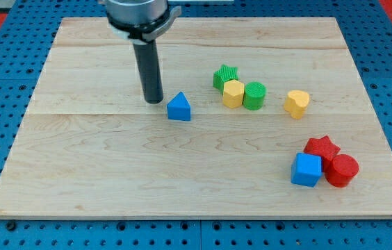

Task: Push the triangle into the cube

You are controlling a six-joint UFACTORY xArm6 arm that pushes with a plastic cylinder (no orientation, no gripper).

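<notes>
The blue triangle (178, 107) lies near the middle of the wooden board (112, 167). The blue cube (306, 169) sits at the view's lower right, touching a red star (322, 148) and a red cylinder (341, 171). My tip (153, 101) rests on the board just left of the blue triangle, a small gap apart from it. The cube is far to the right and below the triangle.
A green star (225, 76), a yellow hexagon block (233, 94) and a green cylinder (254, 95) cluster right of the triangle. A yellow heart (296, 103) lies further right. The board is edged by a blue pegboard (1, 139).
</notes>
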